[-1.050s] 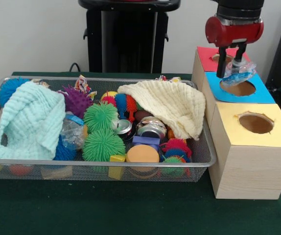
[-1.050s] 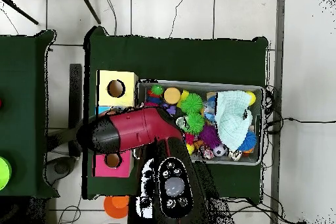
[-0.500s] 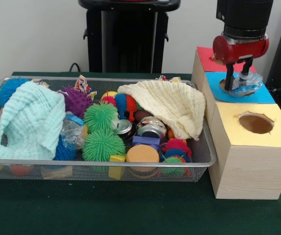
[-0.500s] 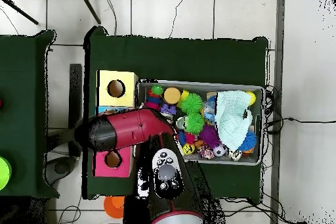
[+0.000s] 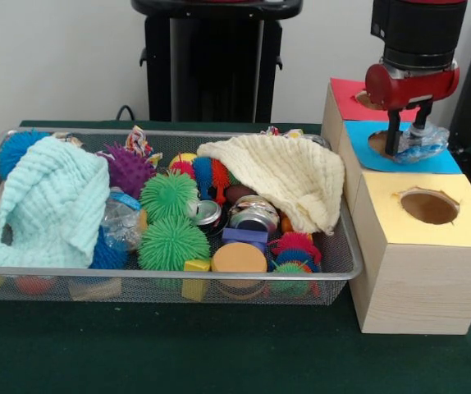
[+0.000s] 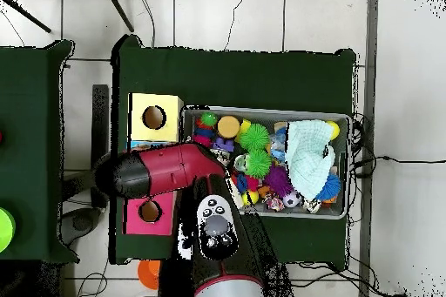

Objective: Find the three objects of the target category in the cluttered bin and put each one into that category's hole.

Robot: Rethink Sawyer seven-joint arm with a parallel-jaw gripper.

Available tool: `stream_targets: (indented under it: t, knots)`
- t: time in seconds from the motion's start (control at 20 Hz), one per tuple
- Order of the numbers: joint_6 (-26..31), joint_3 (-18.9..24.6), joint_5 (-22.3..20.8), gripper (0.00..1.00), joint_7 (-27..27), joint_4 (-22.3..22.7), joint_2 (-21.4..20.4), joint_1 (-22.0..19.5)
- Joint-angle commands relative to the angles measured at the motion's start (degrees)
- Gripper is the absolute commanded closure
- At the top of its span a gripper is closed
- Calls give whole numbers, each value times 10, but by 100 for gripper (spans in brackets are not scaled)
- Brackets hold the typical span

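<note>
Crumpled plastic bottle sits on the blue box top, at the rim of its hole, pinched between gripper fingers – you get that in front view only. Wire bin w/ cream cloth and spiky balls sits just beside the boxes. Overhead: arm covers the blue box, so bottle and gripper are hidden; yellow box and red box holes show.

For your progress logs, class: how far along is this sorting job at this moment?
Nothing visibly finished; box interiors are hidden. In hand: the gripper holds a crumpled clear plastic bottle at the blue box, beside its hole. Left: release it; another plastic bottle lies in the wire bin.
</note>
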Motion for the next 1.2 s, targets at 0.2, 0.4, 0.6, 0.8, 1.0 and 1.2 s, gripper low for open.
stream_targets:
  t: [0.2,0.4,0.6,0.8,1.0,1.2]
  knots:
    - [51,-20,12,100,105,-16,79,28]
    - [72,-29,15,100,104,-18,72,35]
    - [95,-39,15,100,99,-14,56,42]
    - [116,-67,9,100,109,-6,36,60]
    - [118,-94,-1,100,118,-3,41,77]
    - [127,-104,3,100,110,-1,40,82]
